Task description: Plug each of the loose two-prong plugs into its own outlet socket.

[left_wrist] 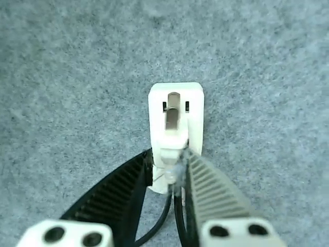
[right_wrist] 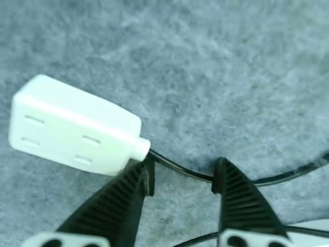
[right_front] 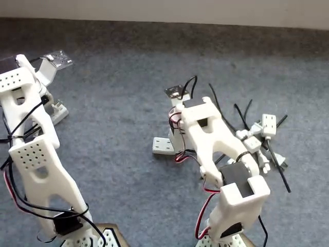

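Left hand clenches a white plug over an outlet socket (prong showing); right hand, released, straddles a black cord beside another socket.

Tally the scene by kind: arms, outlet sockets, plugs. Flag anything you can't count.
Arms: 2, left arm, right arm.
Outlet sockets: 3, socket at left gripper, socket at right gripper, socket in the tangle.
Plugs: 1 sure, the plug held by the left gripper; any in the tangle too small to count.
Total: 6 countable.
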### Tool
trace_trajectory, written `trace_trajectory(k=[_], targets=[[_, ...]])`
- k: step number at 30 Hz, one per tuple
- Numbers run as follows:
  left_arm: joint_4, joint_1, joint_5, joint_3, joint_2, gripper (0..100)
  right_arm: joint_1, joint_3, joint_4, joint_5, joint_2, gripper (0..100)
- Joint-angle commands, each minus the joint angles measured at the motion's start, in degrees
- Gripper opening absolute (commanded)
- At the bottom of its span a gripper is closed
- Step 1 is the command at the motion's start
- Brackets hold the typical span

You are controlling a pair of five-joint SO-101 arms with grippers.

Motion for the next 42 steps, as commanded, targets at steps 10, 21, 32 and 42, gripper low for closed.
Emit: trace_trajectory(k=[10,21,32,42], targets=[[0.97,2.86,7.82,-3.03,-5.93,1,1.01,-0.13,-0.92,0.35,-0.22,19.2],[1.05,4.18,7.65,12.26,-7.69,1,1.10,-0.13,-0.75,0.44,-0.22,19.2],[0.53,5.32,6.59,15.96,-7.96,11,1.10,-0.04,-0.66,0.44,-0.22,19.2],[-0.97,4.44,6.51,16.92,-7.52,8,1.10,-0.04,-0.66,0.44,-0.22,19.2]])
